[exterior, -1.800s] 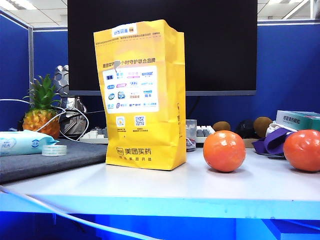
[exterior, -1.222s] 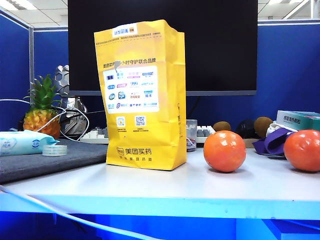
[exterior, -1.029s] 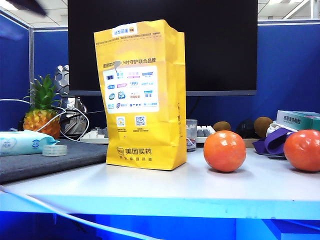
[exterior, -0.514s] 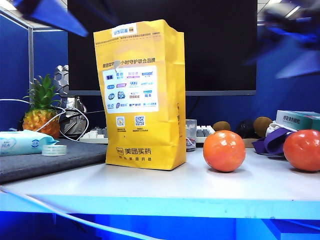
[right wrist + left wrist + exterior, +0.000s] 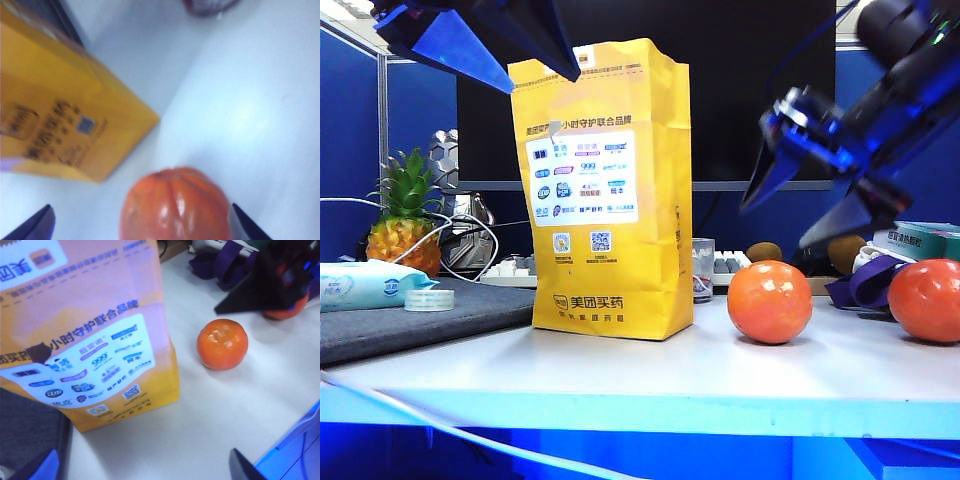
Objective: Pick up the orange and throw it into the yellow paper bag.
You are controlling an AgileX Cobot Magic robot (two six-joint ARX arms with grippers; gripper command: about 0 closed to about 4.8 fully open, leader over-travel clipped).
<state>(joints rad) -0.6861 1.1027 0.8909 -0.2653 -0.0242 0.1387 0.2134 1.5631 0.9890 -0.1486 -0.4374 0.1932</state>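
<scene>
Yellow paper bag (image 5: 603, 190) upright on white table (image 5: 700, 365), left of centre; white panel of small logos, QR code, black lettering 美团买药 low on front. Orange (image 5: 769, 302) right of bag, apart from it, on table: round, glossy, faint creases at top. Redder fruit (image 5: 925, 300) at far right. Right gripper (image 5: 808, 205) above orange, jaws spread wide, nothing held. Left gripper (image 5: 485, 50) high, at bag's top left, jaws apart, empty.
</scene>
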